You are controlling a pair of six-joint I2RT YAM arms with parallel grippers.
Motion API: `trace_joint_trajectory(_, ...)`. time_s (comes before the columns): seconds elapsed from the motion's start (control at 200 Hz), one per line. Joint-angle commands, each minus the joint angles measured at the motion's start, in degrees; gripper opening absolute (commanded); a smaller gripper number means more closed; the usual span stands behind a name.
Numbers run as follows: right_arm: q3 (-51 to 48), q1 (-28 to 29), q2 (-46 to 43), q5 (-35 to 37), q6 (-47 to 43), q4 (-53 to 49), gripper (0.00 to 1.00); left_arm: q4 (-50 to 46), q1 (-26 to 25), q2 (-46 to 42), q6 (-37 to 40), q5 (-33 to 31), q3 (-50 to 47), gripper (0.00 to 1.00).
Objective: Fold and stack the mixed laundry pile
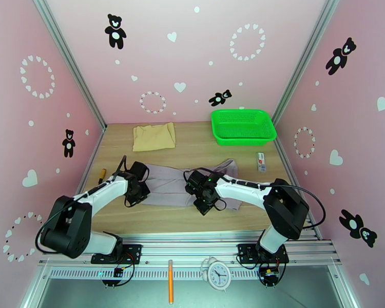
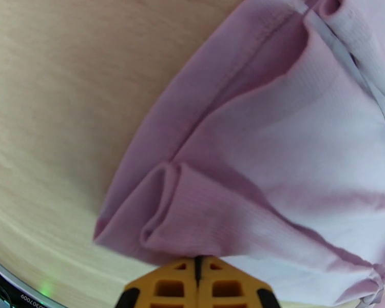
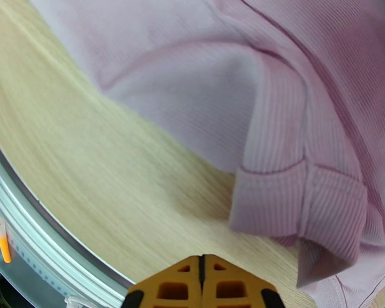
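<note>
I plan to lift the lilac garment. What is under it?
The lilac garment lies spread on the wooden table; bare wood shows around its edges. Whether anything small lies beneath cannot be seen, because the cloth covers that part.

Larger garment (image 1: 167, 185) lies central on the table (image 1: 192, 222); smaller cloth (image 1: 154, 137) behind it, leftward; mesh basket (image 1: 243, 127) at far right, apart from both.

Tan-beige cloth (image 1: 154, 136): folded, flat, near the far left corner of the table (image 1: 197, 147). Pale grey-lilac garment (image 1: 167, 185): ribbed, creased, spread mid-table toward the near edge, hems doubled over.
</note>
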Motion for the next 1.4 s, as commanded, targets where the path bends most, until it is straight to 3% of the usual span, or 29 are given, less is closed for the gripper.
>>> trace_joint_trajectory(0.0,2.6,0.11,1.83,5.04,1.73,-0.32,0.0,0.74,-0.32,2.79,1.11,-2.94,3.24,0.0)
trace_joint_trajectory(0.34,5.36,-1.54,2.48,10.78,4.03,1.15,0.0,-3.22,-0.26,3.48,2.26,-7.36,8.46,0.0)
trace_joint_trajectory(0.961,5.44,-5.44,4.87,18.13,4.73,2.86,0.0,2.86,-0.32,11.33,2.34,-8.26,4.18,0.0)
trace_joint_trajectory(1.221,0.35,-7.97,-6.72,18.14,9.81,-1.56,0.0,2.26,-0.32,10.24,2.85,-7.29,5.62,0.0)
trace_joint_trajectory(1.341,-3.62,-9.71,-14.51,16.6,14.91,-6.4,0.29,1.98,-0.32,9.43,3.2,-6.28,6.39,0.0)
trace_joint_trajectory(1.396,-6.47,-11.58,-17.16,14.45,17.02,-8.11,0.35,1.75,-0.32,9.16,3.49,-6.14,6.81,0.0)
